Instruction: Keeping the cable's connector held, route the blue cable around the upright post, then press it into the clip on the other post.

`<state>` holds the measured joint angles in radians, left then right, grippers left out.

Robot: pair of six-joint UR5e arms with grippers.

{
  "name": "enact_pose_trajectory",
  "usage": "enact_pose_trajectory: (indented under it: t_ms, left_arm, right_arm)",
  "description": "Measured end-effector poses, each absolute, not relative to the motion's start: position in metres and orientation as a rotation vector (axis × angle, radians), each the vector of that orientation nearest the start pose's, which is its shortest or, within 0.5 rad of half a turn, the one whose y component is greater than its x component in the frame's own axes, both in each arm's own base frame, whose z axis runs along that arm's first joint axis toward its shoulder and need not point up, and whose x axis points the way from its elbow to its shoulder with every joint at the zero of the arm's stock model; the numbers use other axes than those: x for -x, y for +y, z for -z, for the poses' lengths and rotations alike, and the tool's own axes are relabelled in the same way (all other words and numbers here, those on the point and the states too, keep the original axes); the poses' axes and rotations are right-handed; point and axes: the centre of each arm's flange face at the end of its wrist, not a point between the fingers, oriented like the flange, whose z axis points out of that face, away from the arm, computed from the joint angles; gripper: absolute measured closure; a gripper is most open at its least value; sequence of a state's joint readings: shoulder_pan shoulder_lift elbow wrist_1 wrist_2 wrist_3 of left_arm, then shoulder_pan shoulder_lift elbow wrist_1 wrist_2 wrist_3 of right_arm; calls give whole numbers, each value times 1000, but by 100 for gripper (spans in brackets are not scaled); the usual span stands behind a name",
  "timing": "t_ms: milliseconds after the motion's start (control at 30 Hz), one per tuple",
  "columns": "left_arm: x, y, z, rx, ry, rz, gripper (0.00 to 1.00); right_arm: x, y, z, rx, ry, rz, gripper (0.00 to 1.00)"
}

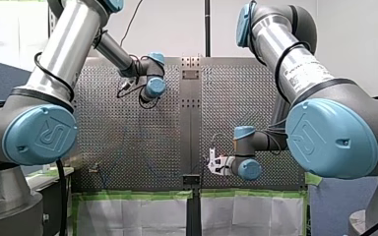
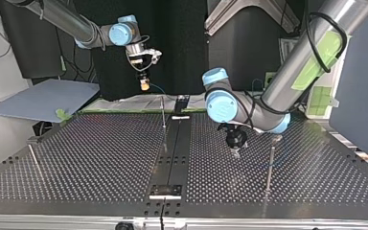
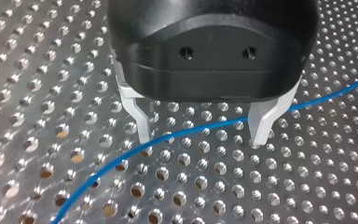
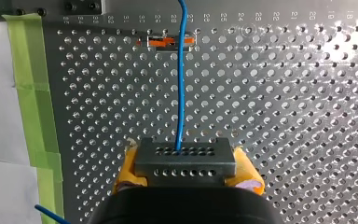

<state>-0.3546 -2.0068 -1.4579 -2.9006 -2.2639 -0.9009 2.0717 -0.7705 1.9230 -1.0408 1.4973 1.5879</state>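
Shiny metal table (image 3: 37,84), smooth blue cable (image 3: 200,131), matt grey connector (image 4: 185,161).

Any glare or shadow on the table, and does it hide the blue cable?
Right wrist view: glare whitens the perforated metal table away from the blue cable and grey block connector. Left wrist view: my black left gripper shades the table beneath; the cable shows between its open metal fingers.

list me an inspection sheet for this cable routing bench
surface: perforated table, green tape along one edge
job's things: blue cable lying on the table; connector held above it; post; second post
clip: small orange part under the cable
grippers: left gripper jaws open, astride the cable; right gripper jaws shut on the connector
cables: black arm cable
surroundings: grey board beside the table
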Motion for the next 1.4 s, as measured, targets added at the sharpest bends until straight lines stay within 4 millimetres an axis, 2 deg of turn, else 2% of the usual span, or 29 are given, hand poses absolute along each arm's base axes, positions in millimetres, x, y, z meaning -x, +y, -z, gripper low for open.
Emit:
enact_pose_trajectory:
  t_ms: [433,733,1033,1133,1400]
  left_arm:
    - [-559,-277,-316,-367,1653,-923,0]
    - [-558,-289,-288,-456,1686,-966,0]
    - [-557,-289,-282,-453,1707,-961,0]
    - [-557,-288,-273,-460,1727,-971,0]
    - [-558,-287,-230,-485,1800,-1006,0]
  right_arm:
    - [-389,-417,10,-1713,-960,-1560,100]
    - [-389,-417,10,-1713,-961,-1560,100]
    - [-389,-417,10,-1713,-961,-1560,100]
    - [-389,-417,10,-1713,-961,-1560,100]
    - [-388,-417,10,-1713,-960,-1559,100]
